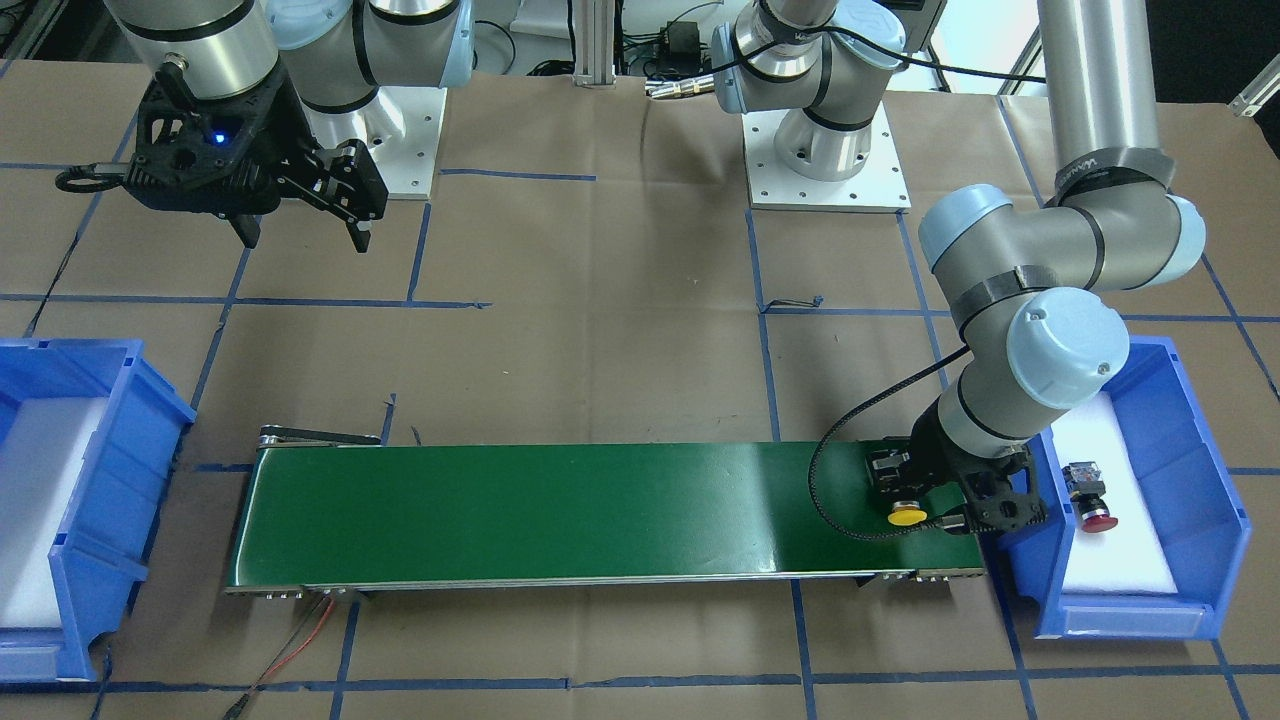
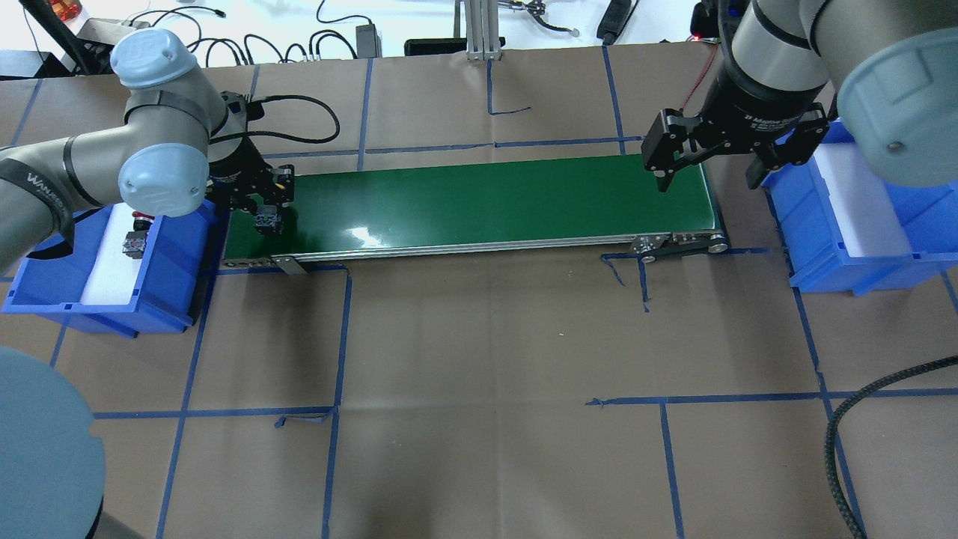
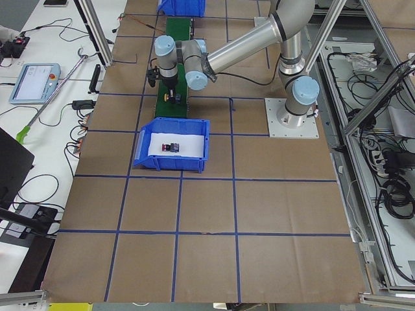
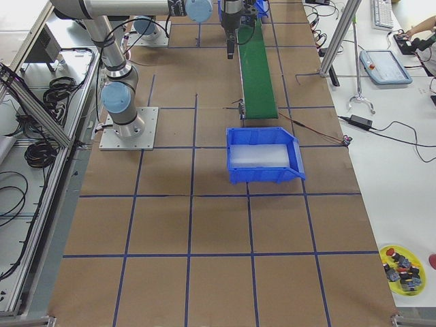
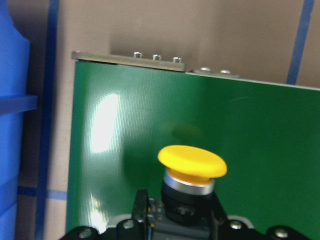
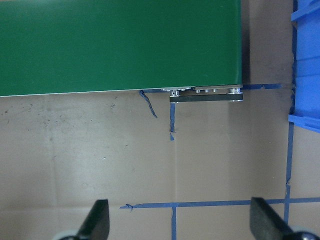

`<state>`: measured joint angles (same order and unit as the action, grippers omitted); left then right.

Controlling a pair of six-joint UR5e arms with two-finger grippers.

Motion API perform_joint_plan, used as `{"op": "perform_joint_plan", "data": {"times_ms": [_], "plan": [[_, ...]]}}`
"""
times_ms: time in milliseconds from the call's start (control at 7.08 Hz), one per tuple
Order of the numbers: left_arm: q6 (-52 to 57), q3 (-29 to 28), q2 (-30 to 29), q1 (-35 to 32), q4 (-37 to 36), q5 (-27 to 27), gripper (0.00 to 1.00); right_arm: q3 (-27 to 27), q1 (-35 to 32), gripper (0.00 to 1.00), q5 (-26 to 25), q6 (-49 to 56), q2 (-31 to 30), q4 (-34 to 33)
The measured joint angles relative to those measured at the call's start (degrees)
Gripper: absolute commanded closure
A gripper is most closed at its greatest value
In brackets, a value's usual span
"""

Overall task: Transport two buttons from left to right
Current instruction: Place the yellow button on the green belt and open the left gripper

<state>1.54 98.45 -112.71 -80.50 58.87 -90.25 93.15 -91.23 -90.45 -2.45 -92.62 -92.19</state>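
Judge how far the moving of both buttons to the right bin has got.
Nothing is finished: the right bin shows only white padding. In hand: the left gripper holds the yellow button at the belt's left end. To do: the red button lies in the left bin; the right gripper hangs open near the belt's other end.

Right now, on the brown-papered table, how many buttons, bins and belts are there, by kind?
Buttons: 2 (yellow button, red button)
Blue bins: 2 (left bin, right bin)
Green belt: 1
Total: 5
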Motion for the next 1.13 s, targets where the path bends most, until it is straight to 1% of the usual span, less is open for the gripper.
{"op": "perform_joint_plan", "data": {"times_ms": [141, 424, 706, 847, 1130], "plan": [[-0.27, 0.00, -0.37, -0.12, -0.67, 0.01, 0.00, -0.04, 0.00, 0.00, 0.01, 0.00, 0.09, -0.08], [-0.49, -0.56, -0.26, -0.17, -1.60, -0.06, 0.00, -0.09, 0.00, 0.00, -0.01, -0.01, 0.15, -0.17], [-0.35, -1.98, 1.69, -0.18, -0.88, -0.14, 0.00, -0.34, 0.00, 0.00, -0.07, -0.01, 0.22, -0.24], [-0.18, -3.12, 4.03, -0.06, 2.06, -0.05, 0.00, -0.49, 0.04, 0.00, -0.07, -0.01, 0.23, -0.26], [0.41, -7.45, 8.66, 0.53, 12.62, 0.04, 0.00, -0.64, 0.21, 0.00, -0.16, 0.01, 0.23, -0.29]]}}
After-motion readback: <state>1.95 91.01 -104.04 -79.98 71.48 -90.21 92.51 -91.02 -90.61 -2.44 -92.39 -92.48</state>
